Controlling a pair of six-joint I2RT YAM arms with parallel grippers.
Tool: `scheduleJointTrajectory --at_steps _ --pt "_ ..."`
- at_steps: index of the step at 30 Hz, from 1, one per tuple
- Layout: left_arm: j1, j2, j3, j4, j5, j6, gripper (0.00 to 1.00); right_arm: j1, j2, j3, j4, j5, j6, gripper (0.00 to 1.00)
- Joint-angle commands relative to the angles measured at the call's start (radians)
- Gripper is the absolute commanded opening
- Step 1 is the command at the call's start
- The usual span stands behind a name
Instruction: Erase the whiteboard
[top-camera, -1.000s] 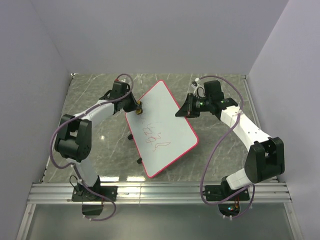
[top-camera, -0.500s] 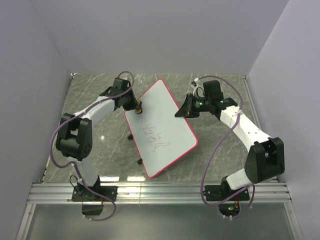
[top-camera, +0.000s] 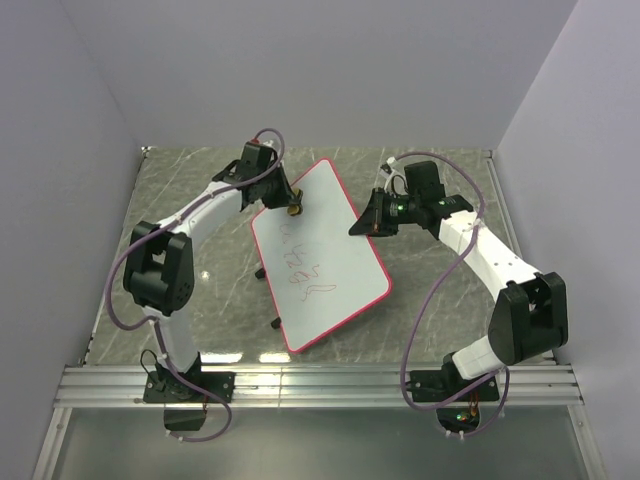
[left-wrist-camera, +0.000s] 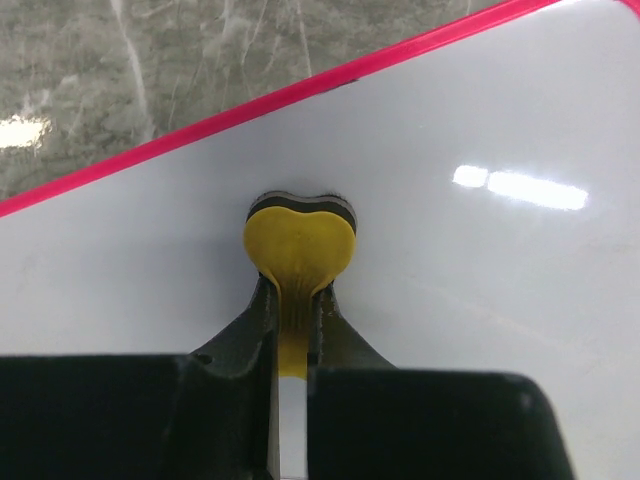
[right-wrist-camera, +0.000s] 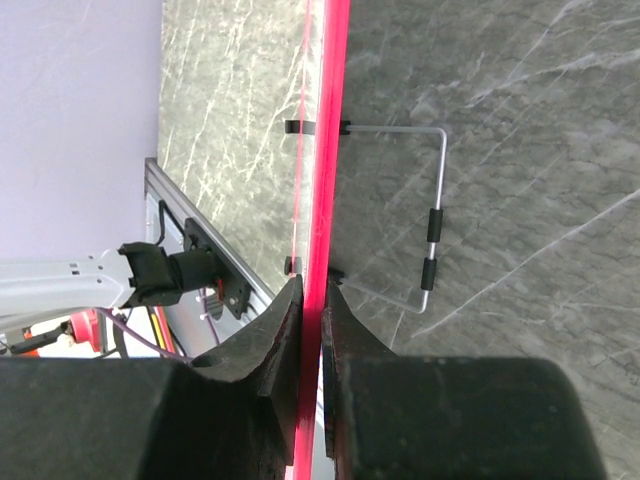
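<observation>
step: wiping was under way; the left pincer (left-wrist-camera: 295, 312), pinching a yellow eraser (left-wrist-camera: 300, 238), pressed it on the whiteboard (top-camera: 340, 240) near its far end.
right pincer (right-wrist-camera: 311, 292): pressed together on the board's red rim, steadying it.
next move: likely a drag toward 5 o'clock over the red scribbles (top-camera: 305, 277), with pressure kept even.
board: lay mid-worktop (top-camera: 215, 290), propped on a wire stand (right-wrist-camera: 432, 235); long axis ran 11 to 5 o'clock.

The whiteboard (top-camera: 320, 255) sits at the middle of the surface (top-camera: 200, 290). By its far-left edge rests the eraser (left-wrist-camera: 300, 243), held in the left claw (top-camera: 288, 204); the right claw (top-camera: 360, 228) clamps its right edge.
</observation>
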Motion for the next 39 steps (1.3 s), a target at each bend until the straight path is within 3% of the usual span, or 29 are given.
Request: scheduleJointTrajectory --at_steps 1,6,11,18,24,28,34,39 --pt "0.032 -0.003 -0.071 -0.054 0.018 -0.032 0.00 0.042 0.010 0.026 -0.010 -0.016 -0.081 0.00" --pt "0.081 -0.008 -0.166 -0.125 -0.042 -0.003 0.00 0.042 0.001 0.014 -0.007 -0.014 -0.082 0.00" --pt "0.057 -0.074 -0.307 -0.085 0.015 0.044 0.00 0.042 0.002 0.017 -0.004 -0.014 -0.079 0.00" --pt "-0.177 -0.250 -0.429 0.028 0.070 -0.017 0.00 0.045 0.018 0.033 0.002 -0.019 -0.067 0.00" --pt "-0.267 -0.270 -0.346 0.088 0.069 -0.095 0.00 0.064 0.019 0.040 0.013 -0.017 -0.053 0.00" --pt "-0.226 -0.246 -0.306 0.032 0.018 -0.072 0.00 0.074 0.012 0.040 0.013 -0.010 -0.050 0.00" --pt "-0.054 -0.197 -0.475 0.114 0.030 -0.042 0.00 0.080 -0.019 0.032 -0.016 -0.002 -0.064 0.00" --pt "0.040 -0.157 -0.466 0.127 0.037 -0.009 0.00 0.080 -0.047 0.017 -0.044 0.003 -0.082 0.00"
